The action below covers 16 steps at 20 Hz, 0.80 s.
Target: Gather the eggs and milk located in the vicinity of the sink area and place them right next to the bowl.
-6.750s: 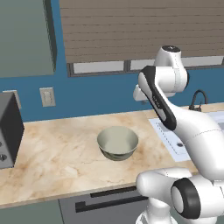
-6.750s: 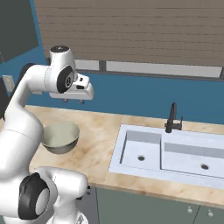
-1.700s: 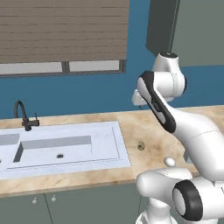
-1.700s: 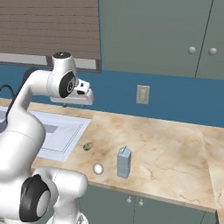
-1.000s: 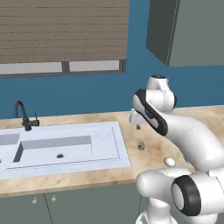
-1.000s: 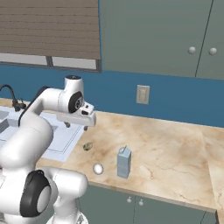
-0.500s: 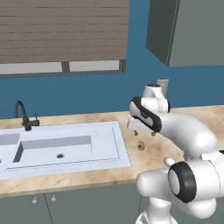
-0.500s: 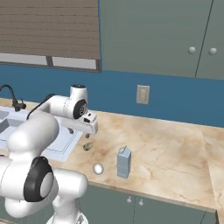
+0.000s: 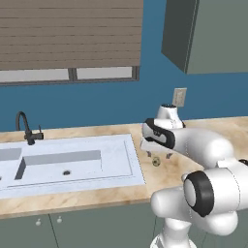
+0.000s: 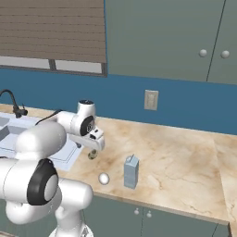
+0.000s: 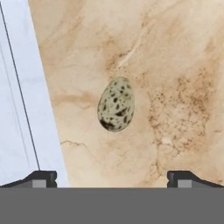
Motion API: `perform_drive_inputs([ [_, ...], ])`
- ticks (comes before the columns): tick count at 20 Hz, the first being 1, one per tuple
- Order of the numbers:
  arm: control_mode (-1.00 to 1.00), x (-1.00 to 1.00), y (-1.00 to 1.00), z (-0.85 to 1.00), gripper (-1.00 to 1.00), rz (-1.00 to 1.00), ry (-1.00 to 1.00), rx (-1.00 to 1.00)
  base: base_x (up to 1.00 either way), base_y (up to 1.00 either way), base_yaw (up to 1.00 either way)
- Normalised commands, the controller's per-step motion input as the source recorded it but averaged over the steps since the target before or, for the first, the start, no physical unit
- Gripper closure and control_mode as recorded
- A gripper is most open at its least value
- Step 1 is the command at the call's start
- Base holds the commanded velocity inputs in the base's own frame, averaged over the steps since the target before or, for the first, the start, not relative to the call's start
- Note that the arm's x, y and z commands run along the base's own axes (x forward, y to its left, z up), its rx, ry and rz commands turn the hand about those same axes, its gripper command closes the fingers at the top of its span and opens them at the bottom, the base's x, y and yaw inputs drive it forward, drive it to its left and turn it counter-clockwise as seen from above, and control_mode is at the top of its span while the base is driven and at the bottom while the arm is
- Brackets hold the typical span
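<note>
Arm's been dropping lower; gripper [image 11: 112,177] is hovering fingers-wide over a speckled egg [image 11: 116,104] beside the sink [image 9: 72,164]. Nothing's getting moved yet: white egg [image 10: 103,178] and milk [image 10: 131,172] are waiting.

Speckled matt egg [image 11: 116,105] on veined marble-look counter [image 11: 175,78]

We see even, diffuse rendered light with no visible source and no glare. The desk [image 10: 180,152] is bright and shows only faint, soft shadows. Edges stay sharp in both base views, free of blur or bending. In the hand view the marble texture looks slightly soft and pixelated.
</note>
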Motion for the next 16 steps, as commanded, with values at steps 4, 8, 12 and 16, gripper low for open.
perform_drive_inputs([
  [4, -1.00, 0.11, -0.11, -0.34, -1.00, -0.09, 0.00, 0.00, 0.00, 0.00, 0.00],
  [8, -1.00, 0.13, -0.06, -0.29, -1.00, -0.08, -0.01, 0.00, 0.00, 0.00, 0.00],
  [12, -1.00, 0.20, -0.01, -0.19, -1.00, -0.06, -0.04, 0.00, 0.00, 0.00, 0.00],
  [16, -1.00, 0.25, 0.00, -0.10, -1.00, -0.05, -0.04, 0.00, 0.00, 0.00, 0.00],
])
